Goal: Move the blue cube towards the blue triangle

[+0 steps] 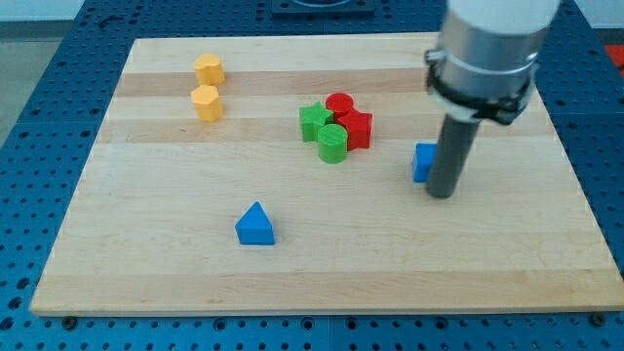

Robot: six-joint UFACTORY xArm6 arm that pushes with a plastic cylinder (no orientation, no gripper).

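My tip (442,194) rests on the wooden tabletop (322,263), toward the view's right, the dark rod rising straight into the grey cuff above. The blue cube (423,162) sits just at the rod's left side, touching or nearly so (the rod hides its right edge, so I cannot tell which). I carry no hand, only this rod, so nothing is apart, together or clamped. The blue triangle (255,224) lies well apart from the cube, toward the view's lower left, alone on bare wood. Between them and higher up, near the board's middle, a tight cluster: a green block (314,122), a green cylinder (332,143), a red cylinder (339,102) and a red block (358,129), all touching or pressed close. At the view's upper left, two yellow blocks, one (209,69) just above the other (207,101), near each other but not touching. Blue perforated surface (39,117) surrounds the board.
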